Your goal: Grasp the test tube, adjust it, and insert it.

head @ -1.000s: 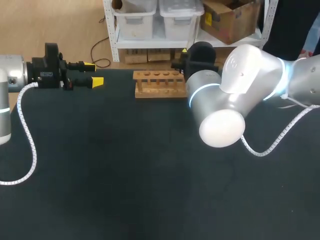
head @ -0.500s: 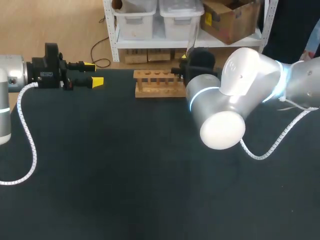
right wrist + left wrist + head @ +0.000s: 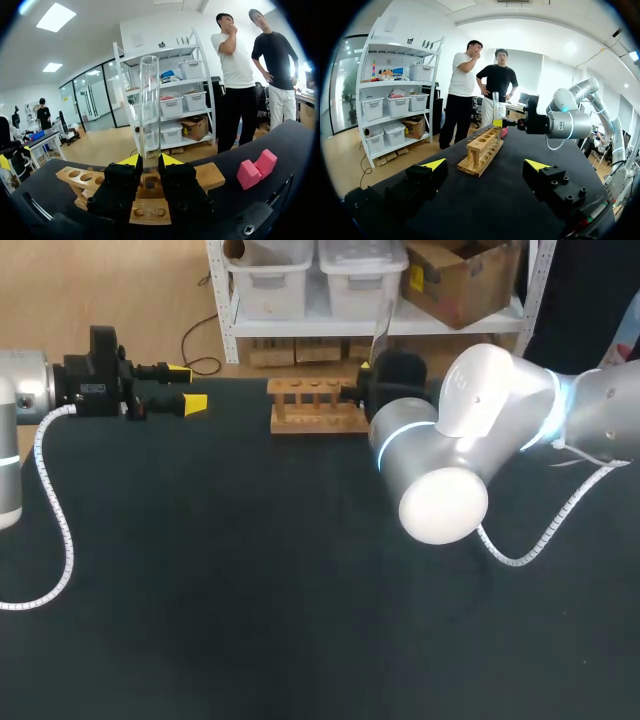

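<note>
wooden rack (image 3: 150,207) sits just ahead of and below the right gripper (image 3: 148,161). left gripper (image 3: 485,165): fingers spread, empty. right fingers pinch the test tube (image 3: 149,105) upright. advice: keep it vertical, centre over a hole, lower slowly.

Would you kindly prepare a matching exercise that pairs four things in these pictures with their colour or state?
Things:
1. test tube
2. rack
3. left gripper
4. block

States:
A. pink, lying on the table
B. open, holding nothing
C. clear, held upright in the right gripper
D. wooden, with a row of holes

Pairs: 1-C; 2-D; 3-B; 4-A
</note>
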{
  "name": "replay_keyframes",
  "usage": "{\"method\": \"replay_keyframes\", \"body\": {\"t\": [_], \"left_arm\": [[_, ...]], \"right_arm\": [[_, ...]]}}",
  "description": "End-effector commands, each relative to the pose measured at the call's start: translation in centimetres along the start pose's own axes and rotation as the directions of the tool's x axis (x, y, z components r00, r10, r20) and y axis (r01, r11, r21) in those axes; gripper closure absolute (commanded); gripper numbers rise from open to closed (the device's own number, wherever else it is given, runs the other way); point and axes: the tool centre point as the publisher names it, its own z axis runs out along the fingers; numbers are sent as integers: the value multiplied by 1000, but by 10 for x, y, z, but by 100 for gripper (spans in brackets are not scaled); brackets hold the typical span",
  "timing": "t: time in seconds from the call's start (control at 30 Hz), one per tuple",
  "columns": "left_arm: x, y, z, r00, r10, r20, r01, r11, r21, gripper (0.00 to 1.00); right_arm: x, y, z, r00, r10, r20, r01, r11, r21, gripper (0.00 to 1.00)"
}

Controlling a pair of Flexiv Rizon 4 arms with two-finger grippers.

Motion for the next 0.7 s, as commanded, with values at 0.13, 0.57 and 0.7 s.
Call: {"method": "replay_keyframes", "body": {"t": [0.13,0.57,0.7], "left_arm": [[1,-1,0,1000,3,4,-3,1000,-2,0],[1,-1,0,1000,3,4,-3,1000,-2,0],[1,-1,0,1000,3,4,-3,1000,-2,0]], "right_arm": [[4,-5,1,1000,3,-6,-4,994,-109,100],[-1,2,-4,1000,-9,-13,7,991,-133,12],[-5,6,-6,1000,-14,-9,13,990,-142,1]]}}
